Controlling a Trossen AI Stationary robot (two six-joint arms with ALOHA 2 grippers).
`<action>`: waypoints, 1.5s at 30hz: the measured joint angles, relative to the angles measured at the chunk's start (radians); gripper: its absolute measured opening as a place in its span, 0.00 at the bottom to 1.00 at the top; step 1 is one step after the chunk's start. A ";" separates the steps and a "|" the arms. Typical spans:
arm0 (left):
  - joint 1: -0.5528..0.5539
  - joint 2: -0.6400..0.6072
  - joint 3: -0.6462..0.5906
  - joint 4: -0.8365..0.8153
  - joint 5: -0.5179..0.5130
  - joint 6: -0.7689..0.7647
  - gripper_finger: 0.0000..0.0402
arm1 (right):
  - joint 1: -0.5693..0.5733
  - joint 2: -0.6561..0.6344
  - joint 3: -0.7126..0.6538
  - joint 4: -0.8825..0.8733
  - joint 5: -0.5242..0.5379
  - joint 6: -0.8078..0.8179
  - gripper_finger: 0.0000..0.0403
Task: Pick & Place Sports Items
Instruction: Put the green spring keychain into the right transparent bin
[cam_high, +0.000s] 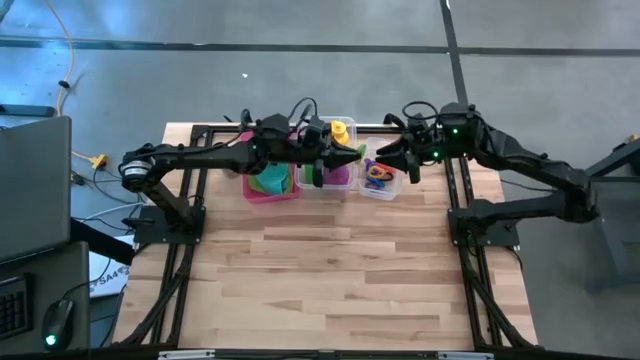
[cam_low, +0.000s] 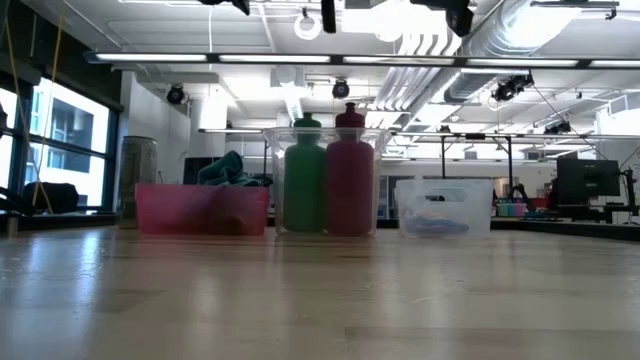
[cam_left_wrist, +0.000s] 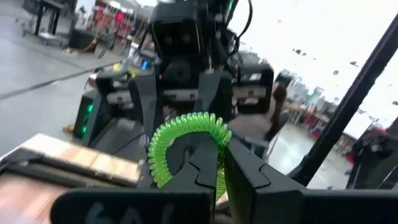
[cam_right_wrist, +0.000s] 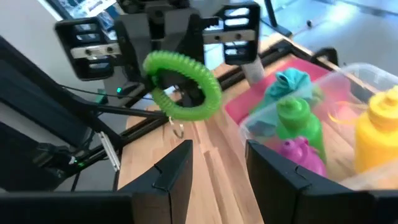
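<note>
— Where's the green ring (cam_right_wrist: 182, 87) sitting?

— I see it clamped in my left tool (cam_right_wrist: 180, 93), held up in the air above the tabletop (cam_high: 330, 270), over the clear bin (cam_high: 335, 165) holding the green bottle (cam_right_wrist: 298, 118), purple bottle (cam_right_wrist: 298, 152) and yellow bottle (cam_right_wrist: 378, 134).

— And your right tool (cam_right_wrist: 217, 165)?

— Fingers spread apart with nothing between them, facing the ring from just beside it, near the small bin of rings (cam_high: 378, 177).

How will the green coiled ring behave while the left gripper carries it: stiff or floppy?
The green coiled ring hangs from the left gripper keeping its round loop, so probably springy, not limp. Its open spiral suggests lightness; it may swing or snag.
</note>
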 joint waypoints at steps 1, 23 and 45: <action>0.000 0.000 0.000 0.018 0.002 -0.008 0.02 | 0.009 0.003 0.000 0.014 0.004 0.000 0.35; -0.020 0.001 0.000 0.045 0.059 -0.084 0.02 | 0.152 0.056 0.000 0.197 0.123 -0.007 0.35; -0.011 0.001 -0.001 0.041 0.164 -0.134 0.02 | 0.202 0.109 0.000 0.245 0.121 0.000 0.35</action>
